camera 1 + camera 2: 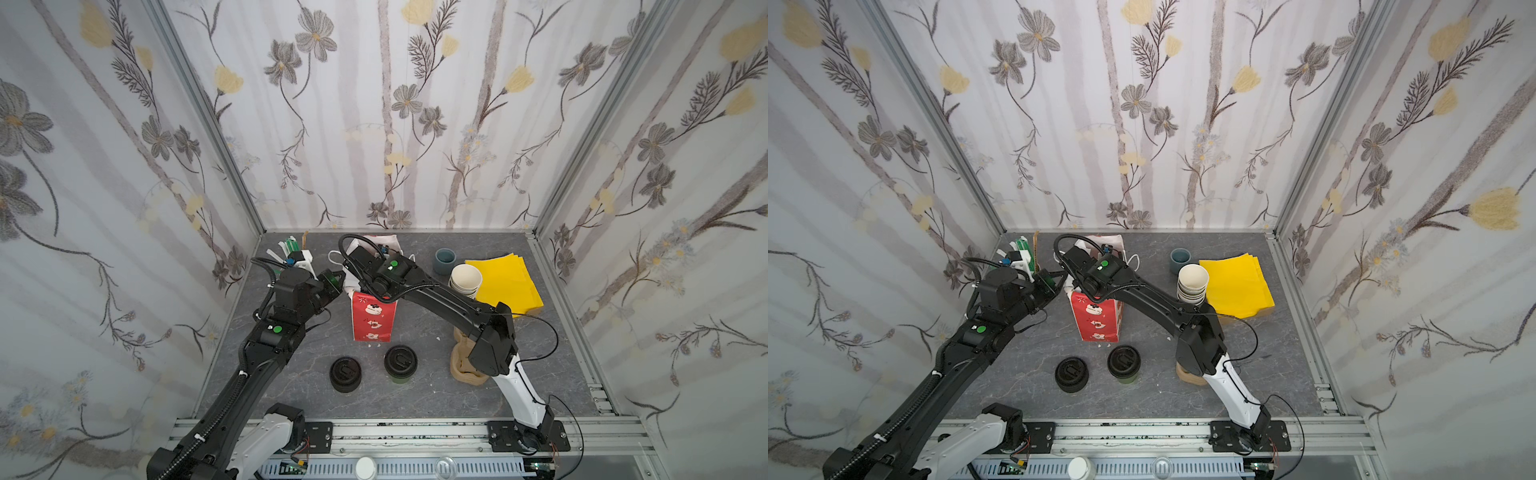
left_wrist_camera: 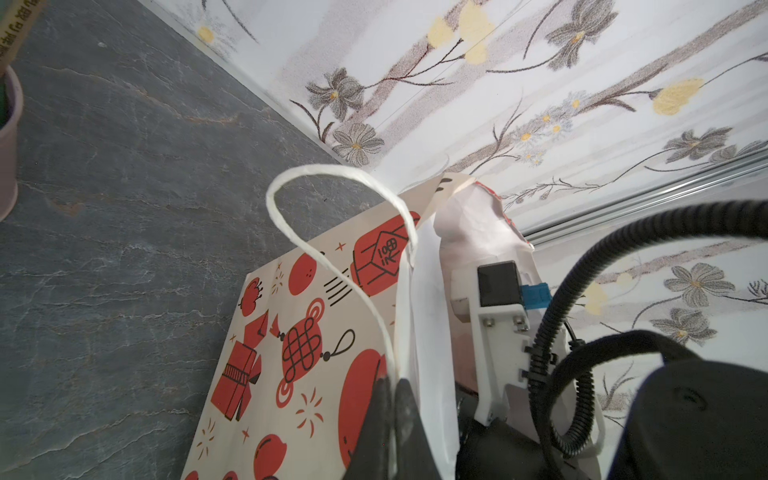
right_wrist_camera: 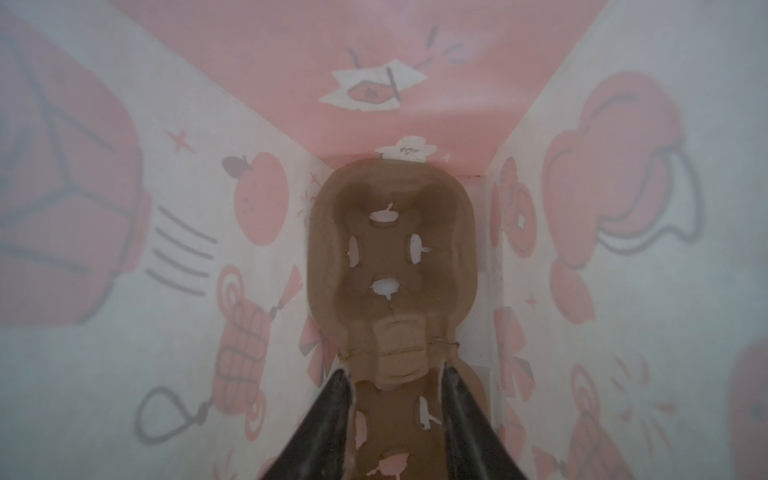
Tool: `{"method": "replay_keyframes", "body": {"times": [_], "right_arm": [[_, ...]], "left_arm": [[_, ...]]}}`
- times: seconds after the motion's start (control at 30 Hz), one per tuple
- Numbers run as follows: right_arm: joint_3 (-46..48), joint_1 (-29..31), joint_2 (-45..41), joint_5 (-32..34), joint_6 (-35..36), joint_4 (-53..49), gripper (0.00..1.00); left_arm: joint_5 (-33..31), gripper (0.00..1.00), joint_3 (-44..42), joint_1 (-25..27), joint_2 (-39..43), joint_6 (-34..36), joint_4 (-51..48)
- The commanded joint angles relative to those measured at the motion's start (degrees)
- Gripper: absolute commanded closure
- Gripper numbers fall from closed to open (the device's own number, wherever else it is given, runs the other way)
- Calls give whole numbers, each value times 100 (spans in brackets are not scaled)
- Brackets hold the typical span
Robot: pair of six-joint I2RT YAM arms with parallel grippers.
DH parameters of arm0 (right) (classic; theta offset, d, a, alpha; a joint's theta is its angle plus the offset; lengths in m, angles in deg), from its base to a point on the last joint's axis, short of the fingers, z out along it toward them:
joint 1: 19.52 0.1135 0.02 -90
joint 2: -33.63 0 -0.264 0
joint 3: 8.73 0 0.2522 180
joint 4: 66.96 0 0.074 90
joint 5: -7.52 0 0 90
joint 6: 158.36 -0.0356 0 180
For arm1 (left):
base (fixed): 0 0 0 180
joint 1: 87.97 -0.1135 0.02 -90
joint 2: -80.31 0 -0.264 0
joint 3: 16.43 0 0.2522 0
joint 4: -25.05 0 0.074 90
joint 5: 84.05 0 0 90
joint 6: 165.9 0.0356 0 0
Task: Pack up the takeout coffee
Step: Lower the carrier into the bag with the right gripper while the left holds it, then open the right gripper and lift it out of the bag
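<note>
Cup tray [image 3: 390,257] inside paper bag [image 1: 374,322]

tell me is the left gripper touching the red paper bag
Touching. The left wrist view shows the left gripper shut on the paper bag at its top edge.

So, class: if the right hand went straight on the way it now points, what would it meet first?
The brown cup carrier lying at the bottom of the paper bag. The right hand points down inside the bag straight at it, probably close, though depth is unclear.
</note>
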Motion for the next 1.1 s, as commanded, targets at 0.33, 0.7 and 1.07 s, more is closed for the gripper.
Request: {"method": "replay_keyframes", "body": {"times": [0.33,0.7,1.07], "right_arm": [[-15,-26,287,117,-189,-66,68],[-15,-54,150,398,-353,-237,71],[-13,61,-250,712,-267,38,71]], "left_arm": [[-132,100,-67,8,139,75,-25],[-373,100,-241,10,221,-32,-41],[-323,100,-231,7,223,-4,-42]]}}
